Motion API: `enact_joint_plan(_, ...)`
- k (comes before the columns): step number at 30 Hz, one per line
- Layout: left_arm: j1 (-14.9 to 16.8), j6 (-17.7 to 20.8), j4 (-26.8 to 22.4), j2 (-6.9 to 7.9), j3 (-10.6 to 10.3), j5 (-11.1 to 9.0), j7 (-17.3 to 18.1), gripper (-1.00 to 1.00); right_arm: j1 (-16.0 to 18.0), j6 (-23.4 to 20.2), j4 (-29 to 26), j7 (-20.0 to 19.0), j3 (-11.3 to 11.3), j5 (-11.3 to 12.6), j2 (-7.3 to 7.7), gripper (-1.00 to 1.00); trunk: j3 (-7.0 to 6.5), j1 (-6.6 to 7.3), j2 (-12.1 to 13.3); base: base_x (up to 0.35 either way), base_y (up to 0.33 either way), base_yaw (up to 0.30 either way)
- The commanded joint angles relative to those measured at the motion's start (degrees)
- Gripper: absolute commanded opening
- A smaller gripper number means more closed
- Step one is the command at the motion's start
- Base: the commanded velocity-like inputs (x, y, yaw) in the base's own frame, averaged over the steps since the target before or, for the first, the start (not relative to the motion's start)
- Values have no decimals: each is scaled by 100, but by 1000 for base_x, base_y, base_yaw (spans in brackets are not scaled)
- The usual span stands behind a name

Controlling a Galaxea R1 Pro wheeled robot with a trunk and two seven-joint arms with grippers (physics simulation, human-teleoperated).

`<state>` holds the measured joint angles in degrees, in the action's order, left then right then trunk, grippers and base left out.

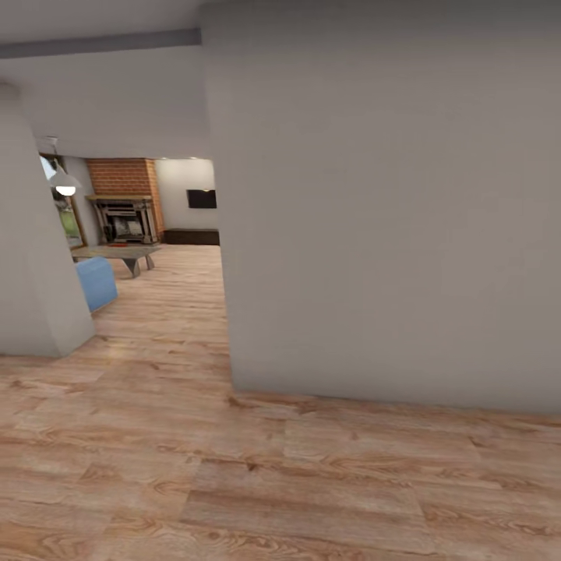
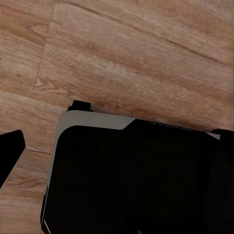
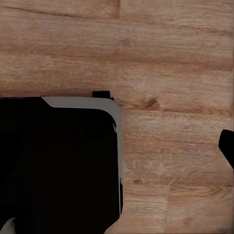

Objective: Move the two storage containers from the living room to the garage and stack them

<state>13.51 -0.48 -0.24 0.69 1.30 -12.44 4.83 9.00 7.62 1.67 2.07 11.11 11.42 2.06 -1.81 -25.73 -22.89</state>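
A broad pale grey wall (image 1: 389, 202) stands close ahead in the head view and blocks most of the way forward. Past its left edge an opening leads into the living room (image 1: 156, 234), where a red-brick fireplace (image 1: 123, 204), a black wall TV (image 1: 202, 199), a low grey table (image 1: 117, 253), the corner of a blue sofa (image 1: 96, 282) and a hanging white lamp (image 1: 65, 184) can be seen. A second pale wall (image 1: 31, 257) closes the opening's far left side. Light wood plank floor (image 1: 234, 483) runs from the foreground through the gap. Each wrist view looks down on the same planks, with the robot's dark, grey-edged base (image 2: 136, 175) beneath the arm. A dark finger tip (image 2: 9, 151) of the left gripper and one (image 3: 227, 146) of the right gripper poke in at the frame edges; whether either is released or clenched cannot be told.
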Motion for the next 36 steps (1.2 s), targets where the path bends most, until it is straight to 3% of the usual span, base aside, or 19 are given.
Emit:
enact_joint_plan(1, 3, -5, 7, 1, 10, -40, 27, 100, 5, 34, 18, 4, 49, 51, -2, 100, 2, -5, -3, 324, 0, 247)
enact_joint_plan(36, 3, 30, 7, 1, 2, -40, 27, 100, 5, 34, 18, 1, 49, 45, 14, 100, 2, -5, -3, 326, 0, 266)
